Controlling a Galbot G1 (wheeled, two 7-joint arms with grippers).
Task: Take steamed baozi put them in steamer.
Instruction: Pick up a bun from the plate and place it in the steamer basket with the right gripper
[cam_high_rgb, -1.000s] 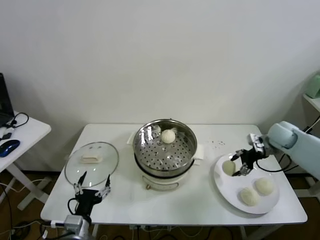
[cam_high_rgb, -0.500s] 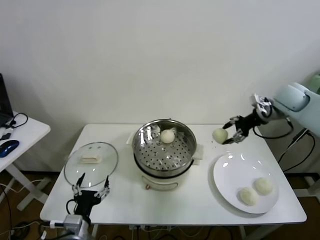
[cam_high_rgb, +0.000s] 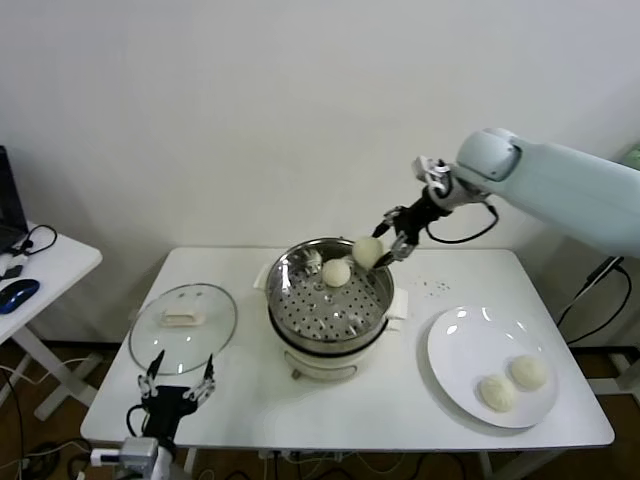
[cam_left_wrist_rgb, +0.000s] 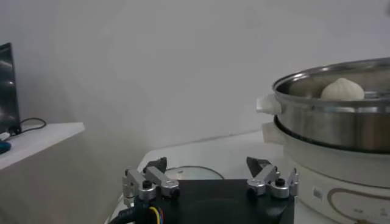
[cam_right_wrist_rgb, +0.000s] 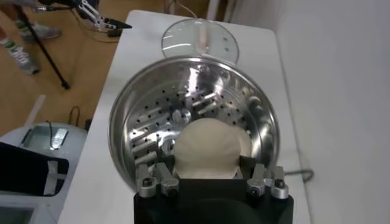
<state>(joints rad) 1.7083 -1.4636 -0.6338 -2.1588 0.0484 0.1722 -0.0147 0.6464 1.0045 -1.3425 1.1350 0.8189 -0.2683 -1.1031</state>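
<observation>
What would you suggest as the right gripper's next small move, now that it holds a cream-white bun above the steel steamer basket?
Probably lower it a little and release. The right gripper is shut on a cream-white round bun above the far rim of the shiny perforated steel steamer basket. One bun already lies inside, so aim for the bare floor beside it. The left gripper waits open near the table's front edge.

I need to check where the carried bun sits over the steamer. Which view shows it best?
The head view: the carried baozi in the right gripper hangs above the steamer rim. The right wrist view shows it close but partly hidden by fingers. The left wrist view misses it.
</observation>
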